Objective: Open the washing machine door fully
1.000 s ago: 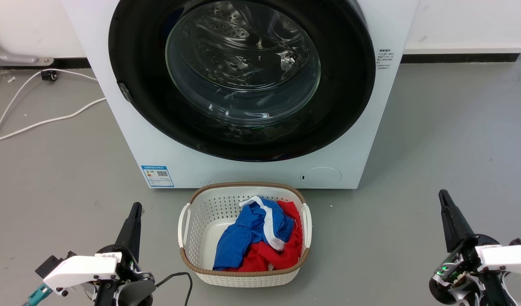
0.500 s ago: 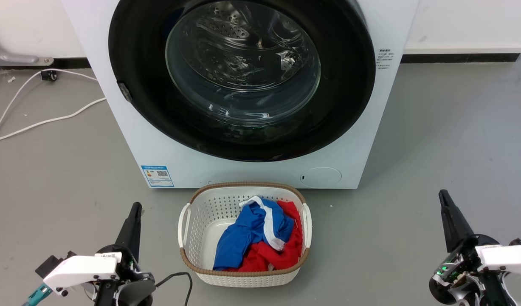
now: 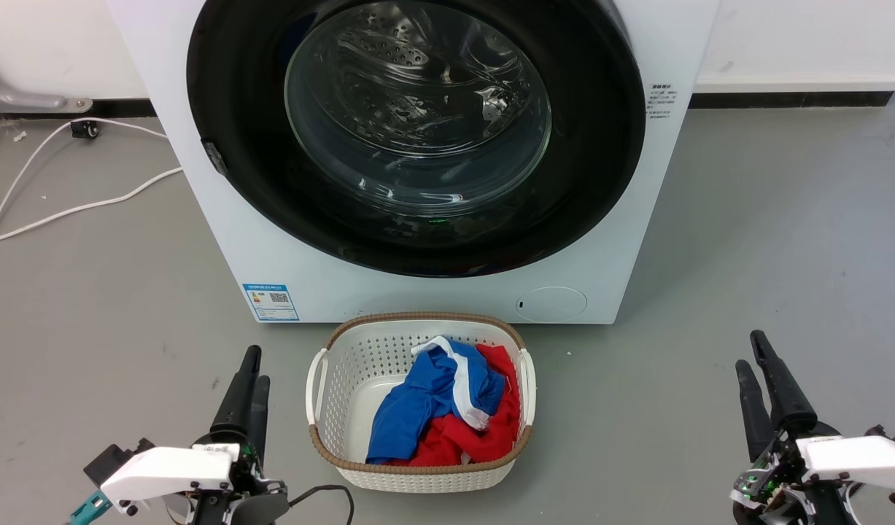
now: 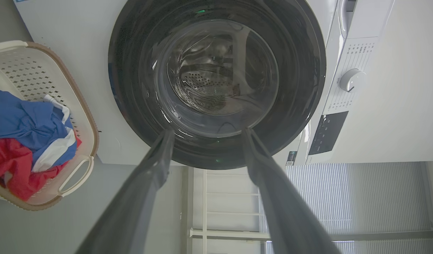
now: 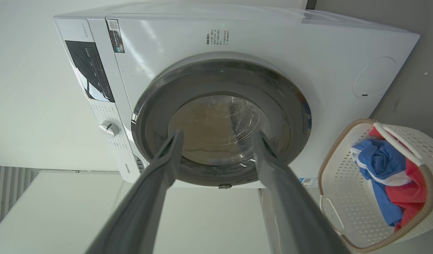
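before the closed washing machine door (image 3: 416,131), left pincer (image 3: 256,367) and right pincer (image 3: 749,351) agape, empty

Looks like a laundry corner of a plain, lab-like room: white front-loading washing machine (image 3: 622,240) on bare grey floor (image 3: 768,240) against a white wall (image 3: 797,36), laundry basket (image 3: 425,319) of blue and red clothes (image 3: 418,408) in front, loose white cable (image 3: 75,208) trailing, slatted blinds (image 4: 350,197) nearby.

The round black-rimmed glass door (image 3: 416,138) runs past the head view's top edge. The print on the blue sticker (image 3: 270,302) is too small to read.
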### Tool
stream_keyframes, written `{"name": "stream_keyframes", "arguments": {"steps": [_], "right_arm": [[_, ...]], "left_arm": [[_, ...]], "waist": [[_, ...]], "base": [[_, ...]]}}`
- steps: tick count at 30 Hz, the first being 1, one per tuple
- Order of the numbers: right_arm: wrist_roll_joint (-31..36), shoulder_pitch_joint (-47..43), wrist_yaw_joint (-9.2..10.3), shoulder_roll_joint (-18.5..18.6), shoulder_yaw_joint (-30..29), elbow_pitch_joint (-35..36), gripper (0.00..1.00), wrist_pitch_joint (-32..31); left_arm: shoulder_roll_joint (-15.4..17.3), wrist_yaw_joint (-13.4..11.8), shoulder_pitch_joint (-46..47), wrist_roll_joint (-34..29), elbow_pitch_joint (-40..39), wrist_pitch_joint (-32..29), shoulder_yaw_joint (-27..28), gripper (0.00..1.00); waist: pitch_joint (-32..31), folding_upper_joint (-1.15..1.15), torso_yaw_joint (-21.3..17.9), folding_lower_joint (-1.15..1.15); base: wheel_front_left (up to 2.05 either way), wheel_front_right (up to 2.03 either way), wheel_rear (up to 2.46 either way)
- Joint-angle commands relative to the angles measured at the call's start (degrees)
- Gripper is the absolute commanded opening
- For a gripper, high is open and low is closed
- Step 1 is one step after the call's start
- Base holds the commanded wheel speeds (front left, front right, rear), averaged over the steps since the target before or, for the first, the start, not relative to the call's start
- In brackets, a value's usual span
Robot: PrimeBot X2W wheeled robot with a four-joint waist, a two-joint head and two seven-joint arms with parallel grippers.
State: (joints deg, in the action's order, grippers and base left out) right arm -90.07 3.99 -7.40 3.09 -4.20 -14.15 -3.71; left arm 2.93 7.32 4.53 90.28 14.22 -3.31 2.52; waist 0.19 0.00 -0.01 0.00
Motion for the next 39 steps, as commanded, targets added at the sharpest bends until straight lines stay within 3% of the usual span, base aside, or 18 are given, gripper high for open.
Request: {"name": "stream_keyframes", "arguments": {"steps": [1,25,39], "right_arm": [[1.4,0.4,-0.09,0.5,0.5,1.4,1.00,0.8],[30.6,-1.3,-0.10,1.6,1.6,5.8,1.00,6.1],[46.8,-2.5,-0.11,1.8,2.5,8.8,1.00,5.1]], "left_arm": [[0.2,0.1,1.3,-1.8,-1.4,0.6,-0.4,1.00],[0.2,-1.0,1.1,-33.0,-4.6,6.2,-4.6,1.00],[1.4,-1.7,1.4,-46.9,-5.3,8.7,-6.6,1.00]], "waist": [[0.0,0.00,0.0,0.00],[-0.1,0.00,-0.1,0.00],[-0.2,0.00,0.0,0.00]], "base": [[0.00,0.00,0.00],[0.00,0.00,0.00],[0.00,0.00,0.00]]}}
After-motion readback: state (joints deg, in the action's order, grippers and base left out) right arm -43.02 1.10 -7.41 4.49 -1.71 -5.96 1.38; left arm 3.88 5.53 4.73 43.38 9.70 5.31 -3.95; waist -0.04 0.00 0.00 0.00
